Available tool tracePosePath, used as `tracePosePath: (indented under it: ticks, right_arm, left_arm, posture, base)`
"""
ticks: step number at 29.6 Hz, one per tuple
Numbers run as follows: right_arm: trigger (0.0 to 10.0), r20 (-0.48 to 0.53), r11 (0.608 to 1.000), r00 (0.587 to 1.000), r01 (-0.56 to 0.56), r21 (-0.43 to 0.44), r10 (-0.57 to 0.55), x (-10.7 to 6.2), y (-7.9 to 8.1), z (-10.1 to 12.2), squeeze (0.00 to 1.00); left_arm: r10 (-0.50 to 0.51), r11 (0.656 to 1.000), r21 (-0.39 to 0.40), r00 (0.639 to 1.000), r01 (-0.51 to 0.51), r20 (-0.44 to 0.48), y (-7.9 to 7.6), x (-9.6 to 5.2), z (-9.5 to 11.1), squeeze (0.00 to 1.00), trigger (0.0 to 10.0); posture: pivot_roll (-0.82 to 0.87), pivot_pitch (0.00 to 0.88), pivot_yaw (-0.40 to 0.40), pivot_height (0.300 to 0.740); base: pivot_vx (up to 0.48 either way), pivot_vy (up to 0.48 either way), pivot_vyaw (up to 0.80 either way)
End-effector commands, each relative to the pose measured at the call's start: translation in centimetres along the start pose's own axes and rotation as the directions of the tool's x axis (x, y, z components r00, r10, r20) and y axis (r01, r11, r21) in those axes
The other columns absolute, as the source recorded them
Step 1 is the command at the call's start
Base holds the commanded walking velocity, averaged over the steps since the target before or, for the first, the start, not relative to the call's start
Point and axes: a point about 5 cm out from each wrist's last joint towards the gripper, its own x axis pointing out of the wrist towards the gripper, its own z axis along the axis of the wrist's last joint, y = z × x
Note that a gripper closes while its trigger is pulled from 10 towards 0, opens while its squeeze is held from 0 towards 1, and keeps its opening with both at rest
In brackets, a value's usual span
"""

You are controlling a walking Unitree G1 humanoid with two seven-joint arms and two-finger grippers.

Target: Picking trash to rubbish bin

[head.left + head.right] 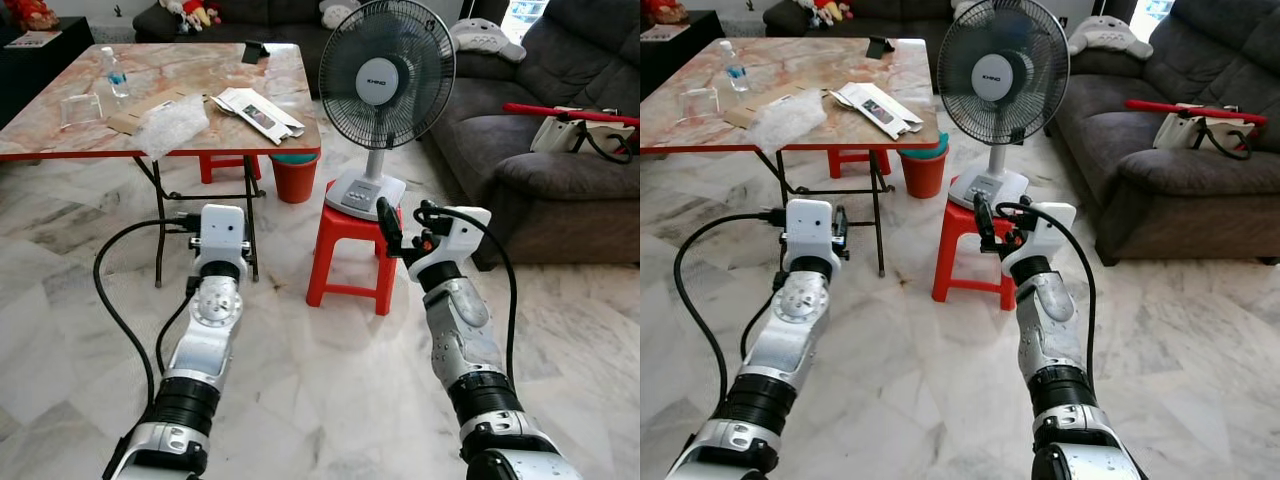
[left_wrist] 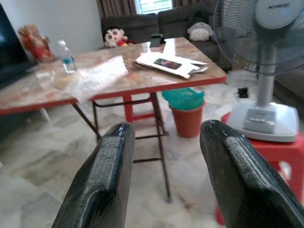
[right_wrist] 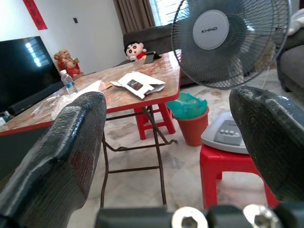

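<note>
Nothing is picked up yet, I'd say. The left gripper (image 2: 161,175) and right gripper (image 3: 175,156) both hover spread and empty. Crumpled clear plastic wrap (image 1: 170,125) and flattened white cardboard packaging (image 1: 258,112) lie on the marble-patterned folding table (image 1: 200,75); the orange bin with a teal liner (image 1: 295,175) waits underneath.

— What's the room like?
— Pale marble floor (image 1: 330,380), a grey sofa (image 1: 540,150) on the right, a marble-topped folding table (image 1: 190,75).
— Light?
— Daylight, probably from a curtained window (image 3: 159,9).
</note>
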Motion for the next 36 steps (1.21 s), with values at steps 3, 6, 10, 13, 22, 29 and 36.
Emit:
tracePosePath:
  ticks: [3,6,10,13,22,29,36]
  right_arm:
    - [10.0,0.004,0.999,0.999,-0.035,-0.034,0.035,0.6,0.6,1.1,0.0]
    - [10.0,0.0,0.998,0.999,-0.044,-0.046,0.044,0.6,0.8,1.2,0.0]
    - [10.0,-0.018,0.995,0.999,-0.049,-0.081,0.048,0.8,1.2,1.1,0.0]
    - [10.0,-0.021,0.998,0.998,-0.059,-0.037,0.059,0.9,1.5,1.0,0.0]
    - [10.0,-0.031,0.997,0.997,-0.072,-0.03,0.071,0.8,1.9,0.9,0.0]
    - [10.0,-0.03,0.995,0.996,-0.09,-0.036,0.089,0.8,2.2,1.0,0.0]
    - [10.0,-0.043,0.996,0.995,-0.089,-0.013,0.088,0.8,2.3,0.9,0.0]
  left_arm:
    - [-0.005,0.998,-0.058,0.999,0.007,0.031,-0.3,-0.2,1.2,0.0,10.0]
    - [0.001,0.998,-0.058,1.0,0.0,0.018,-0.4,-0.3,1.2,0.0,10.0]
    - [-0.002,1.0,-0.026,1.0,0.003,0.013,-0.5,-0.3,1.6,0.0,10.0]
    - [0.011,1.0,-0.016,1.0,-0.011,0.001,-0.3,-0.1,1.6,0.0,10.0]
    - [0.026,1.0,-0.012,1.0,-0.026,-0.009,0.0,-0.1,1.8,0.0,10.0]
    - [0.034,0.999,-0.008,0.999,-0.035,-0.011,0.2,-0.1,2.0,0.0,10.0]
    - [0.051,0.999,-0.001,0.999,-0.051,-0.007,0.6,-0.2,2.2,0.0,10.0]
  posture:
    - [-0.02,0.0,-0.046,0.74]
    - [-0.02,0.0,-0.049,0.74]
    - [-0.02,0.0,-0.052,0.74]
    - [-0.02,0.0,-0.051,0.74]
    - [-0.01,0.0,-0.05,0.74]
    - [-0.01,0.0,-0.058,0.74]
    - [-0.01,0.0,-0.064,0.74]
  base:
    - [0.0,0.0,0.0]
    - [0.0,0.0,0.0]
    - [0.148,0.0,0.32]
    - [0.336,0.0,0.63]
    - [0.349,0.0,0.2]
    - [0.348,0.0,0.22]
    - [0.348,0.0,0.19]
